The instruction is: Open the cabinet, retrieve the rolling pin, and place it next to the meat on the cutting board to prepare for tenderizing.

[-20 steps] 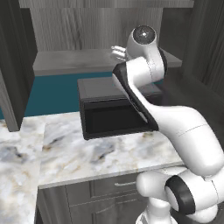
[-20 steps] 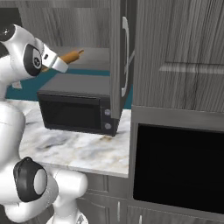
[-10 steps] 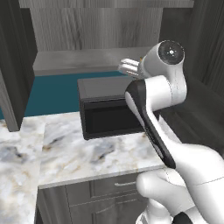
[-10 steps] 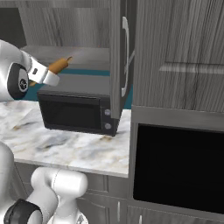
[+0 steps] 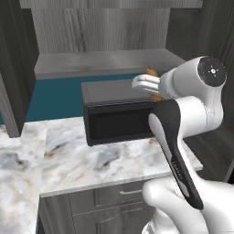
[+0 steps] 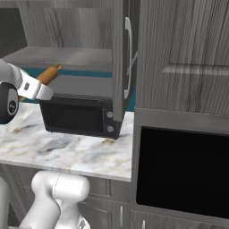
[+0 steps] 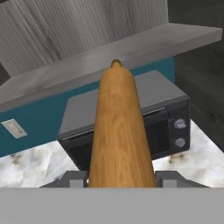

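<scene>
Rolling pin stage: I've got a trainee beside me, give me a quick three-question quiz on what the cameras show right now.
1. True or false: the rolling pin lies on the cabinet shelf.
2. What black appliance sits on the marble counter?
3. The cabinet door beside the microwave stands: A) open, B) shut.

Key: 1. False: the gripper holds it in the air above the microwave. 2. The microwave. 3. A.

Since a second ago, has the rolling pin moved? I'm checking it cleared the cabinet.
Yes. In the right base view the rolling pin, gripped in the hand, has moved left and lower against the microwave, away from the open door.
</scene>
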Controlling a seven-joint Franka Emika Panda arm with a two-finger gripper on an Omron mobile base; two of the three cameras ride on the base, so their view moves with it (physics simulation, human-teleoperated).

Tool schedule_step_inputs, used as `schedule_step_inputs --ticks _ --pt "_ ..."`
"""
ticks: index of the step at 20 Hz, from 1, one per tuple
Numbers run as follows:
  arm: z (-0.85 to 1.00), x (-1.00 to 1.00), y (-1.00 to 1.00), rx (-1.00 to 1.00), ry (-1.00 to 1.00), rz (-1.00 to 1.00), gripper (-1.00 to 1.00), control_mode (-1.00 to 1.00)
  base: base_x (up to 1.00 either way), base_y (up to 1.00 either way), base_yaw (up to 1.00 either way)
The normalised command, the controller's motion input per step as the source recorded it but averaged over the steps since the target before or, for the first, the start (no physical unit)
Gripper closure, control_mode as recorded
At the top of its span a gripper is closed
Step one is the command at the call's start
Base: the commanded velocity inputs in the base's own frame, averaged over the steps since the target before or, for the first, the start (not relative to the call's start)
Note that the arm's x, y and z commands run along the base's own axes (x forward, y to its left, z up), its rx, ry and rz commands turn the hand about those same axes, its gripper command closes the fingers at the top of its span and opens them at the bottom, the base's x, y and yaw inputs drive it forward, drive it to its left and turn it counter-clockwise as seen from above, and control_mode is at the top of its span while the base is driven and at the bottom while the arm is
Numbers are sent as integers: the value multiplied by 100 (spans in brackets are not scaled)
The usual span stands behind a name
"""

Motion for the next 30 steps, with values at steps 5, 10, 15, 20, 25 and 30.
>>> schedule_step_inputs --ticks 5,10,15,20,25,30 --pt "0 -54 -1 0 -1 4 100 -100 0 0 0" --pt "1 -67 -1 0 -5 0 100 -100 0 0 0" --pt "0 -31 6 -1 0 0 100 -100 0 0 0" --pt "0 0 0 0 0 0 100 -100 0 0 0" --pt "0 -2 0 1 -5 3 100 -100 0 0 0" --pt "-4 -6 -1 1 -3 4 100 100 -9 0 6"
